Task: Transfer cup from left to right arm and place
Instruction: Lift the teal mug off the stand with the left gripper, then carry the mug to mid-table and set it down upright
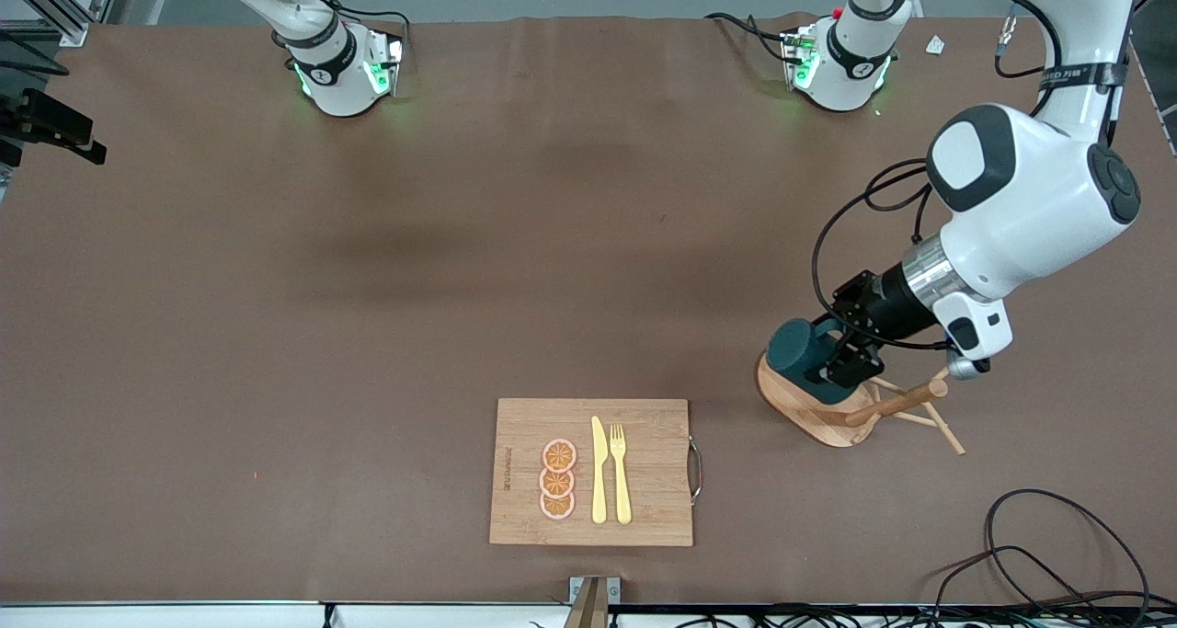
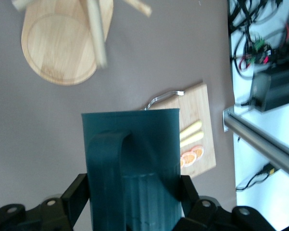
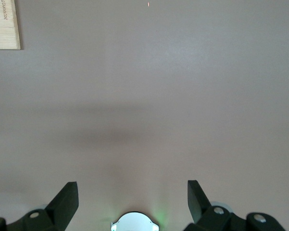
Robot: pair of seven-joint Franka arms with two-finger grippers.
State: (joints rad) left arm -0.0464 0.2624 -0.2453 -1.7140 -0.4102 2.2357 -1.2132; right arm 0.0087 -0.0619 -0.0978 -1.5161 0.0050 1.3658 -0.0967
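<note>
With my left gripper [image 2: 132,204] clamped on the cup [image 2: 132,163], one finger to each side of its body, the first part of the job looks done: I have the cup in hand over the round base of the wooden peg rack [image 1: 832,407], at the left arm's end of the table. Whether it has fully cleared the pegs I cannot tell.

My right gripper [image 3: 132,197] waits with its jaws spread wide and nothing between them, looking down on bare brown table [image 3: 158,96]. So the handover, as I judge it, is all still ahead, and the placing after it.

From my left wrist the cup is a dark teal cylinder with fine ribbing down its wall and a thick loop handle turned toward the camera; its inside is hidden. The rack is pale wood, a disc base with thin dowels angling out.

Nearer the front camera, mid-table, lies a bamboo cutting board [image 1: 644,426] with a metal handle, carrying three orange slices [image 1: 557,479] and a yellow knife [image 1: 599,470] and fork [image 1: 621,472].
</note>
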